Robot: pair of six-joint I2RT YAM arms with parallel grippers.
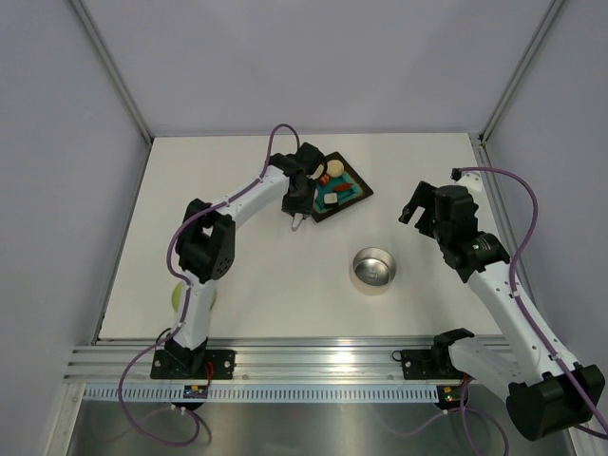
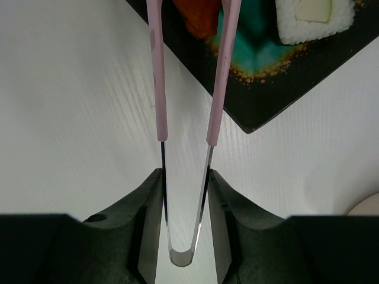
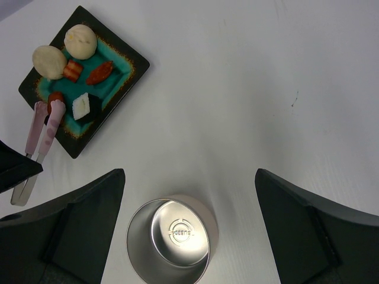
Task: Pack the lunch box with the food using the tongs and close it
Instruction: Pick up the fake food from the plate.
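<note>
Left gripper (image 2: 185,177) clamps the tongs (image 2: 157,89), tips straddling a red piece (image 2: 195,18) at the tray's (image 2: 284,89) eight o'clock. Squeeze gently, lift straight; right gripper (image 3: 189,177) hangs wide.

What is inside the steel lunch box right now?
Nothing. The lunch box shows only its bare shiny bottom with a round stamped mark; nothing covers it. The food lies on the teal tray.

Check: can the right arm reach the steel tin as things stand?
Probably yes: the open right gripper points at the tin nearby, nothing between them; the tongs are off at the tray.
</note>
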